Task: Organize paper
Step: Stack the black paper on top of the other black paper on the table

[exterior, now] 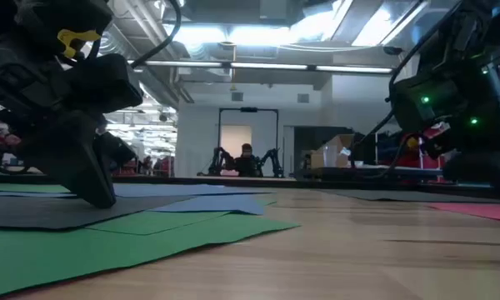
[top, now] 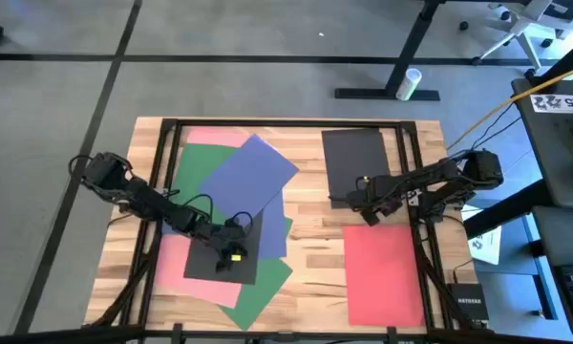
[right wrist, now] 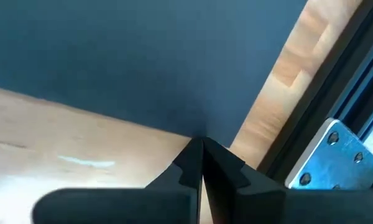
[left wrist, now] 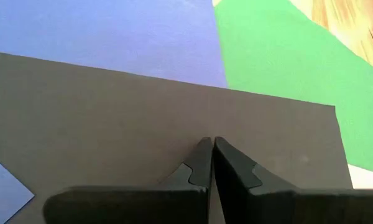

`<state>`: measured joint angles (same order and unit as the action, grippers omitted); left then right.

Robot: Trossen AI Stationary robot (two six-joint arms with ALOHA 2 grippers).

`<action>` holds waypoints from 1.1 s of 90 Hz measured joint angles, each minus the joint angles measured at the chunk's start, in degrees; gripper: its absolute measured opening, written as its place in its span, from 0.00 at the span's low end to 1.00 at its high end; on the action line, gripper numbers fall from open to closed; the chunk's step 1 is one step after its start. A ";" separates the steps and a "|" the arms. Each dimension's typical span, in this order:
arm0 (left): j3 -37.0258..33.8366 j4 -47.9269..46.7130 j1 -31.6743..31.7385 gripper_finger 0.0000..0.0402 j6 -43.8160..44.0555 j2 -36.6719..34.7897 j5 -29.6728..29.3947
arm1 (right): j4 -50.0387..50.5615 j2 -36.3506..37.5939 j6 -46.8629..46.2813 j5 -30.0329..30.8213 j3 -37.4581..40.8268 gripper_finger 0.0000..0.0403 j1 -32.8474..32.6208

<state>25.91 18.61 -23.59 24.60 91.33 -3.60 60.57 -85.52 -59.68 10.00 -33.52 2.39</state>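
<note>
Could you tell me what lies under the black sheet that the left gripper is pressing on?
Under the black sheet at the left gripper lie a blue sheet, green sheets and a pink sheet. Anything wholly covered beneath cannot be seen.

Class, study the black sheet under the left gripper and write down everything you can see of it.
The black sheet is a thin, flat, matte rectangle that looks like construction paper. It lies slightly skewed at the near left of the table, near the top of the pile: over the blue sheet and a green sheet, with pink beside it. It looks unfolded and uncreased. The left gripper, fingers closed together, presses its tips down on the sheet near one edge.
</note>
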 joint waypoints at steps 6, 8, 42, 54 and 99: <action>0.00 -0.02 0.00 0.00 0.04 0.00 0.02 | -0.15 -0.02 0.00 0.68 0.02 0.00 0.00; 0.00 -0.01 0.00 0.00 0.04 0.00 0.01 | -0.21 -0.02 0.00 0.81 0.02 0.00 0.02; 0.00 0.00 0.00 0.00 0.07 0.00 0.00 | -0.70 -0.02 -0.51 1.17 0.02 0.00 0.01; 0.00 0.00 0.00 0.00 0.07 0.00 0.02 | -1.20 -0.02 -0.97 0.50 0.02 0.00 -0.08; 0.00 0.00 0.00 0.00 0.09 0.00 0.00 | -3.72 3.38 -1.88 -0.69 -1.48 0.00 -0.11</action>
<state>25.91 18.61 -23.59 24.69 91.33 -3.60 56.85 -82.14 -61.56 9.31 -34.99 2.28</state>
